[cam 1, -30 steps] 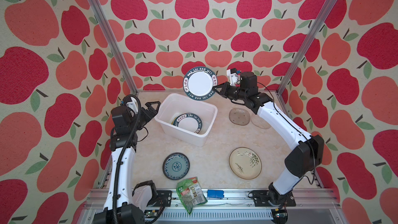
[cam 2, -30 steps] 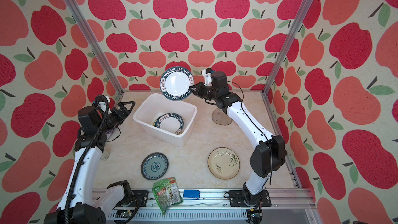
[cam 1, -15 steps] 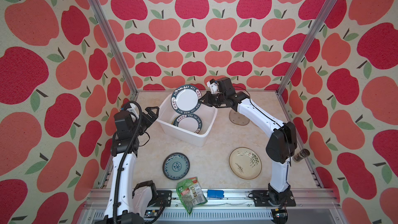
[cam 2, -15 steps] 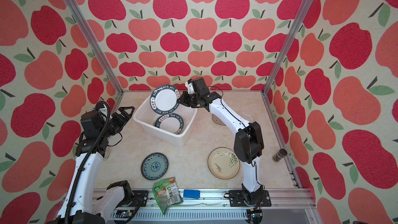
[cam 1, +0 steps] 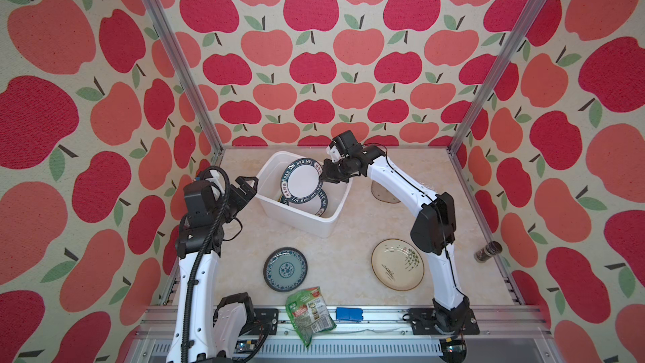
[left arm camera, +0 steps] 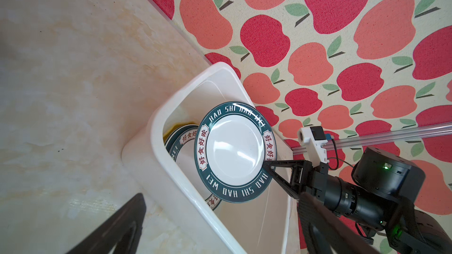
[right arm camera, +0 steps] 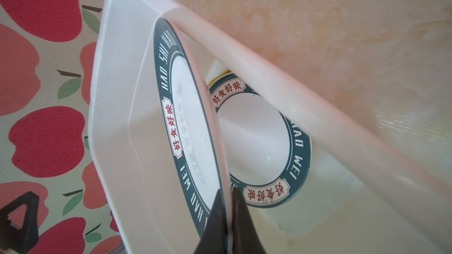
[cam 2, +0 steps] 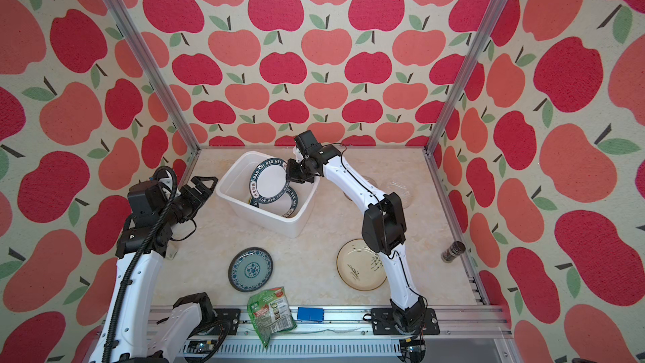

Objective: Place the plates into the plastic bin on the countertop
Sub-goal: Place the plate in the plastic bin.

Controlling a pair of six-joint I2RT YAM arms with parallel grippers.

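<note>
The right gripper (cam 1: 321,179) pinches a green-rimmed plate (cam 1: 301,179) tilted in the bin (cam 1: 296,222), half hiding a second plate (cam 1: 321,203). The left gripper (cam 1: 246,188) hangs spread.

Both top views: high, near side, looking down over whole table (cam 1: 352,235); both wrist cams close on bin (left arm camera: 144,164).

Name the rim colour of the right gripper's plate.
The plate has a dark green rim with white lettering; best in the left wrist view.
</note>
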